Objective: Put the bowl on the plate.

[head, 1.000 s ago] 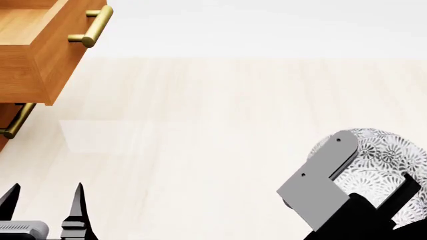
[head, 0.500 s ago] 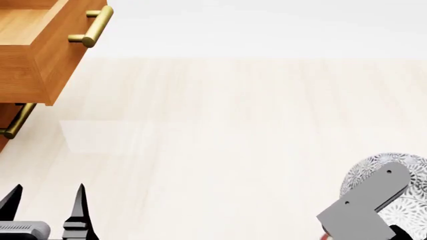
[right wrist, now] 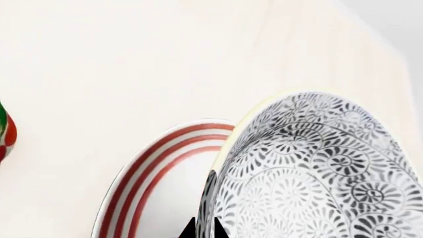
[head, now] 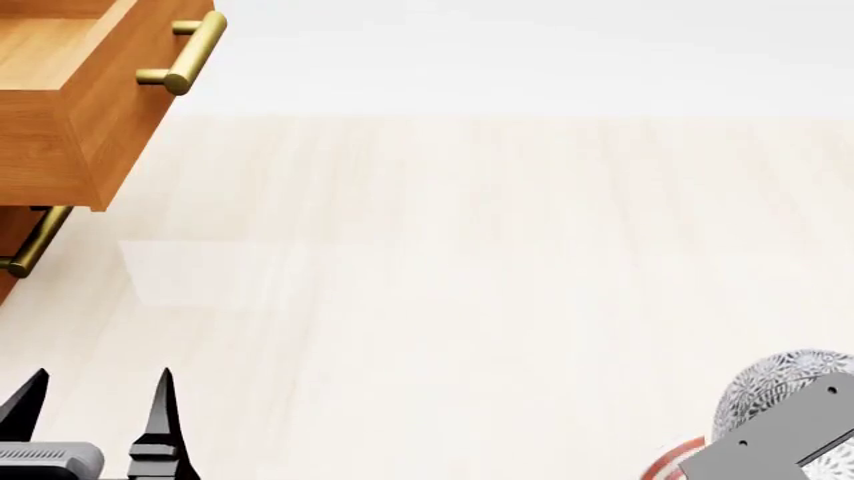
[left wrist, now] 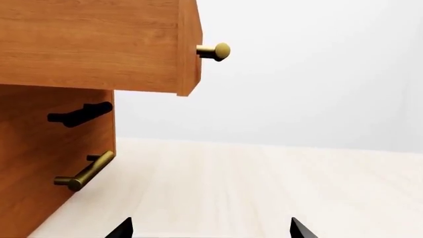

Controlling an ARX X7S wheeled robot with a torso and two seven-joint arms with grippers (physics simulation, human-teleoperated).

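Half a second ago my head view had the bowl (head: 787, 385) higher up; now it sits lower at the near right corner, behind the grey right arm link (head: 774, 445), with a red sliver of the plate (head: 671, 462) beside it. My left gripper (head: 94, 400) hangs low, fingers apart. From the left wrist, those spread tips face the wooden drawer unit (left wrist: 59, 148). From the right wrist, my right gripper (right wrist: 203, 229) pinches the bowl's rim, tilted over the plate (right wrist: 148, 173) on the table (right wrist: 99, 59).
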